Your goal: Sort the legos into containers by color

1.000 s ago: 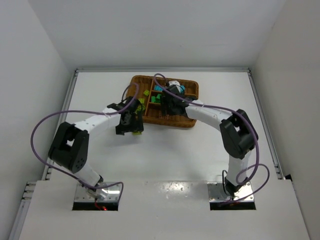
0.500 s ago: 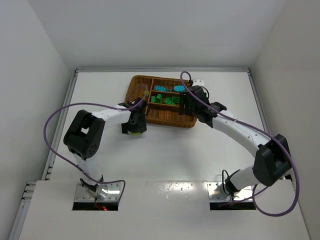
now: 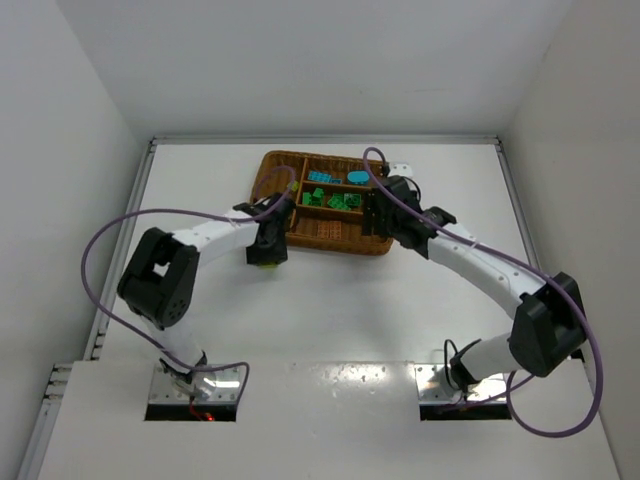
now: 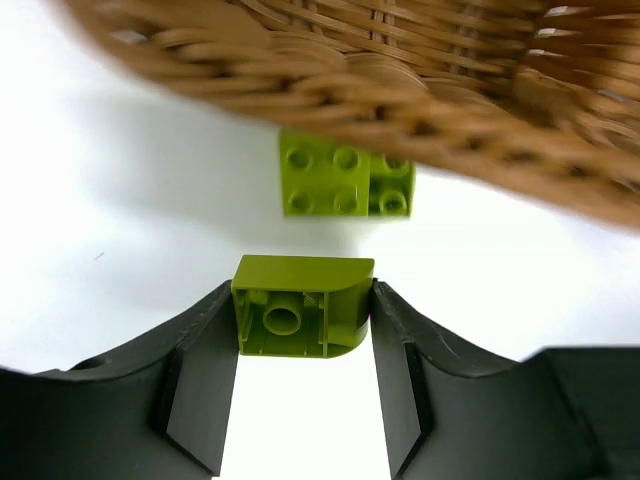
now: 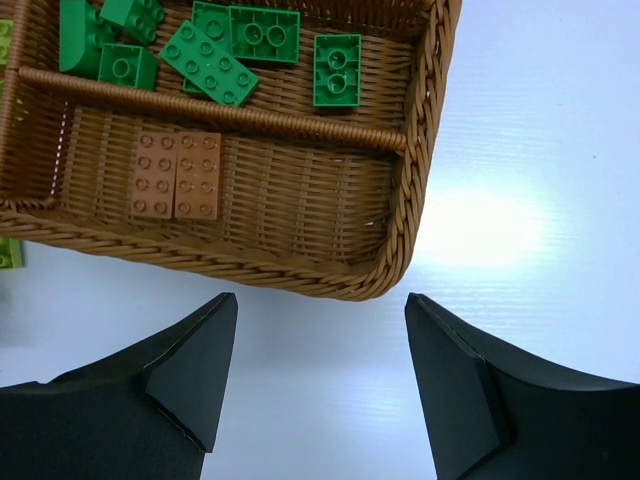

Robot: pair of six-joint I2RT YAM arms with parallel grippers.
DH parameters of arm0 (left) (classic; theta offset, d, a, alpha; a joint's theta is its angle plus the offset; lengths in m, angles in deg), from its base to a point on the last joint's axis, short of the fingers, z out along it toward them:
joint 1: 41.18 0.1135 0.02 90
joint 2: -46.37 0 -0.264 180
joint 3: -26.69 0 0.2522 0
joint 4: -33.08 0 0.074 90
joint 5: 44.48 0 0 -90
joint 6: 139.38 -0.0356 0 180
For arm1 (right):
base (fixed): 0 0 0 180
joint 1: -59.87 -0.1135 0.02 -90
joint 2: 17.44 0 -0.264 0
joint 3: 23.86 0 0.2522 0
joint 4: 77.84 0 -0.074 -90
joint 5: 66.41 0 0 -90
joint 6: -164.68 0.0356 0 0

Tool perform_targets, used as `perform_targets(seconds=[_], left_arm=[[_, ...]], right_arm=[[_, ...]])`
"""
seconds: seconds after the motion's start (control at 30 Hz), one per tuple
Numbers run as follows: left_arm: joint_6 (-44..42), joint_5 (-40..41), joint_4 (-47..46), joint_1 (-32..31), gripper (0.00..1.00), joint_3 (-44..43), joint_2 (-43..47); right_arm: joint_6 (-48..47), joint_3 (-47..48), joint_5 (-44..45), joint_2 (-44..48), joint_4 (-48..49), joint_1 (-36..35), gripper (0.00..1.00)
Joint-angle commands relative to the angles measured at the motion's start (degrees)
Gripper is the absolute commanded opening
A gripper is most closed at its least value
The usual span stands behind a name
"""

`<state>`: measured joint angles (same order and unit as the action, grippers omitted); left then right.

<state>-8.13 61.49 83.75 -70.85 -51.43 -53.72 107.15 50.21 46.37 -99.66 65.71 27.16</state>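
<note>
Two yellow-green legos in left wrist view: held lego (image 4: 302, 307) clamped betw. left jaws, hollow underside to cam; loose lego (image 4: 346, 175) on surface (image 4: 120, 200) just beside wicker tray (image 4: 400, 60), its far edge hidden under rim. Right jaws spread, empty, by tray's near right corner. Dark green legos (image 5: 262, 35) cut off at frame top; brown-orange legos (image 5: 176, 173) in nearest section. Tray near surface's far edge

Woven wicker tray (image 5: 420, 180), glossy plastic legos (image 4: 300, 305), smooth white table (image 5: 540, 120)

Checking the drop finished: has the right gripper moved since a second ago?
Yes, rightward: the right gripper left the middle of the wicker tray for its right end.
</note>
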Motion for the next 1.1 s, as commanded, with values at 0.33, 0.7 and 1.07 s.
perform_targets(seconds=[0.33,0.7,1.07], left_arm=[[-2.67,0.56,5.11,7.51,0.53,-22.55,-3.77],[-3.20,3.01,8.97,7.26,0.90,-34.80,-11.46],[0.68,3.02,-2.70,3.05,0.92,-2.01,5.09]], right_arm=[[0.58,0.42,2.44,6.18,-2.61,0.28,0.69],[1.11,-2.22,2.97,11.29,-5.43,0.28,0.69],[1.63,-4.15,1.12,10.94,-4.37,0.28,0.69]])
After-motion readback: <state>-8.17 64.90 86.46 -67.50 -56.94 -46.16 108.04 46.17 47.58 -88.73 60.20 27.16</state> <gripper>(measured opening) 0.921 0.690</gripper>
